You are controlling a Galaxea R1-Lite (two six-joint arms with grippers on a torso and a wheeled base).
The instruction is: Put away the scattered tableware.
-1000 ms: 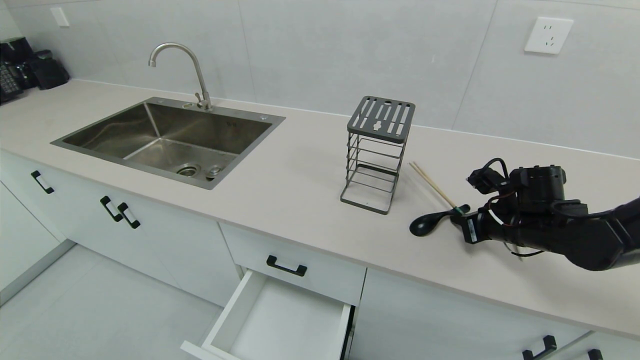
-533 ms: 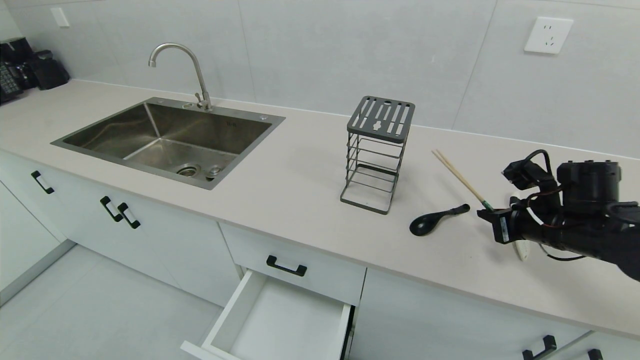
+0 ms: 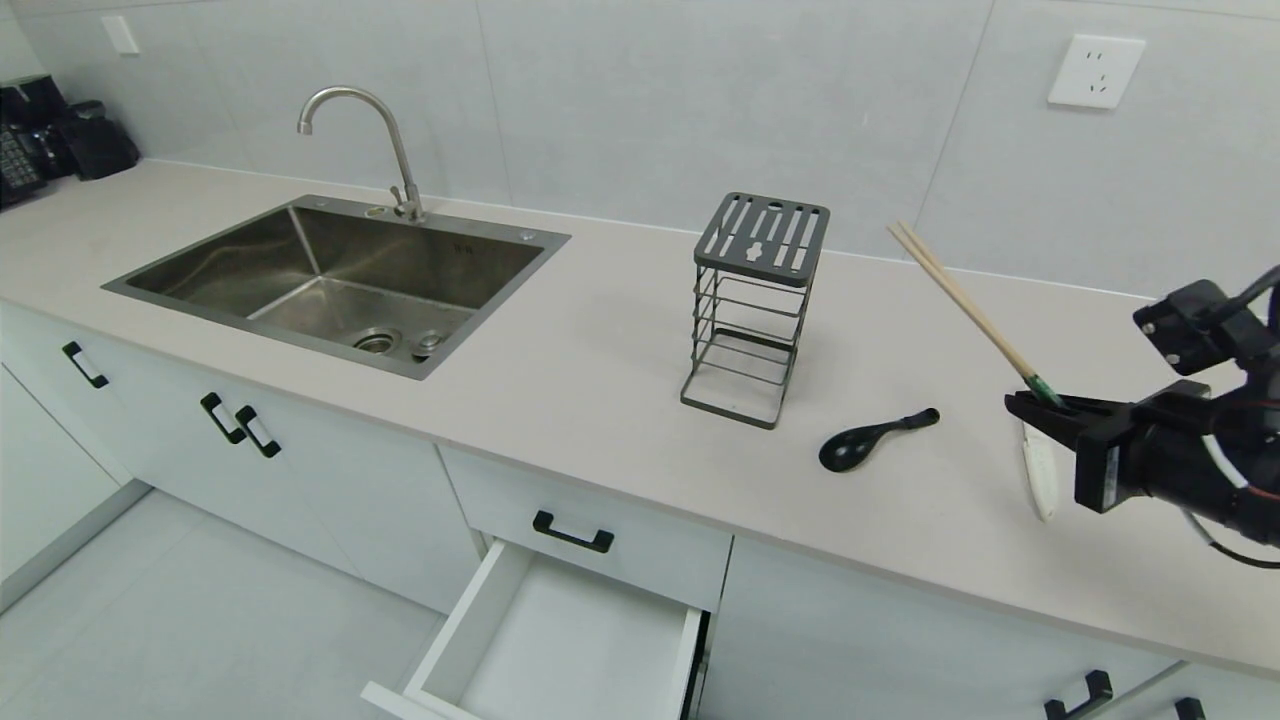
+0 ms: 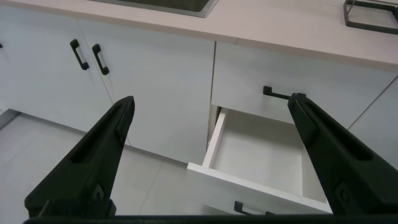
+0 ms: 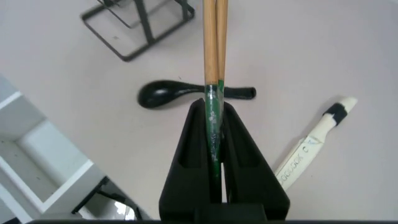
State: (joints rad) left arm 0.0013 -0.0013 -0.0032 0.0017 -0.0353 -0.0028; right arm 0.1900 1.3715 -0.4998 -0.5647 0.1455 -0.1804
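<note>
Over on the left, the left gripper (image 4: 212, 101) is held wide open, its two black fingers spread in front of the white cabinets, and the drawer (image 4: 261, 155) is seen pulled out beyond them. Along the counter (image 3: 600, 400), the sink (image 3: 330, 270) and its curved tap (image 3: 365, 130) are found at the left end. Further along, the wire rack (image 3: 755, 310) is stood upright near the middle of the counter, with the drawer hanging open below the counter edge to the left of it. Just right of the rack, a black spoon (image 3: 870, 440) is laid flat, bowl end to the left, handle angled away to the right. Next come the chopsticks (image 3: 965, 305): they are clamped at their green ends in the right gripper (image 3: 1040, 405), whose fingers are drawn narrow onto the pair. The pair is held clear of the counter and slanted up and back toward the wall, free ends up to the right of the rack. From the right wrist, the chopsticks are seen running straight out from between the fingers, passing above the spoon's handle. A white utensil (image 3: 1040, 470) with a black band is left lying on the counter, just below and beside the gripper tips.
</note>
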